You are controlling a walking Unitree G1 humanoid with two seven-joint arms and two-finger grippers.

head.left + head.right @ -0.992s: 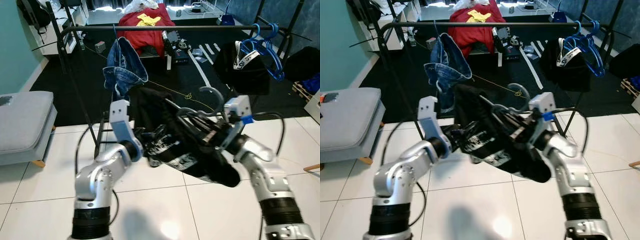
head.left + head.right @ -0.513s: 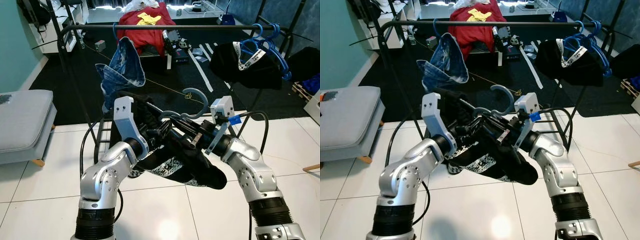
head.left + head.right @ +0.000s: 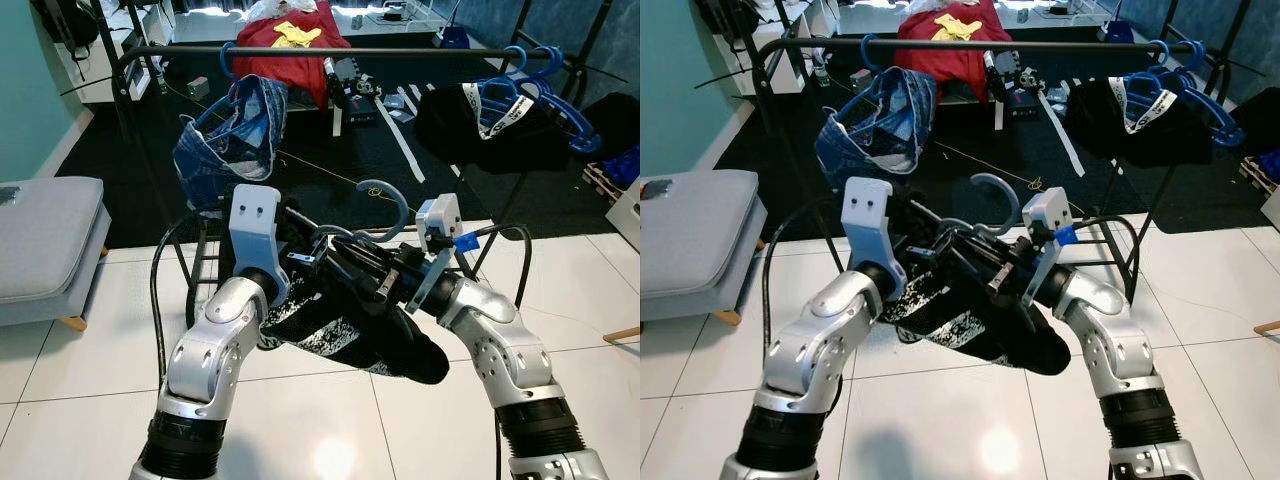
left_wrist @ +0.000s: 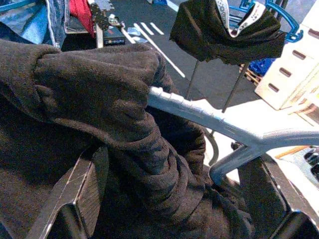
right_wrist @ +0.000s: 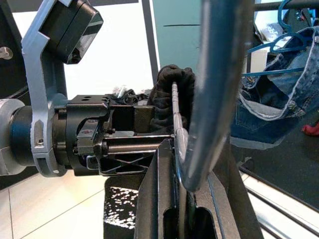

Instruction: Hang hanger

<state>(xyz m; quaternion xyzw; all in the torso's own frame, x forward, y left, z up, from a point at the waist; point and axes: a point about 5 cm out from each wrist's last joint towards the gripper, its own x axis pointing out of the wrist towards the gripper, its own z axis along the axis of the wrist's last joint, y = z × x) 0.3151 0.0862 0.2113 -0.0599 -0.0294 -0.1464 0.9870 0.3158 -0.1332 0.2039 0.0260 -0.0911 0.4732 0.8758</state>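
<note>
A grey-blue hanger, hook [image 3: 386, 201] up, carries a black garment with white print [image 3: 335, 322]. I hold it in front of my chest, below and short of the black clothes rail [image 3: 400, 52]. My right gripper [image 3: 388, 284] is shut on the hanger just under the hook, and the hanger's bar [image 5: 214, 74] runs between its fingers [image 5: 159, 199]. My left gripper [image 3: 308, 262] is open around the other end, where the bunched black garment [image 4: 99, 84] on the hanger's arm [image 4: 199, 112] fills the space between its fingers [image 4: 79, 194].
Blue jeans [image 3: 232, 138] hang from a blue hanger on the rail's left part. A black garment [image 3: 500, 118] and several blue hangers [image 3: 545, 95] hang at its right end. A grey cushioned bench [image 3: 45, 235] stands on the left. White tile floor lies below me.
Both arms have drawn the hanger and garment closer together and a little left. The jeans on the rail have swung up to the left, and the black garment at the right has shifted.
</note>
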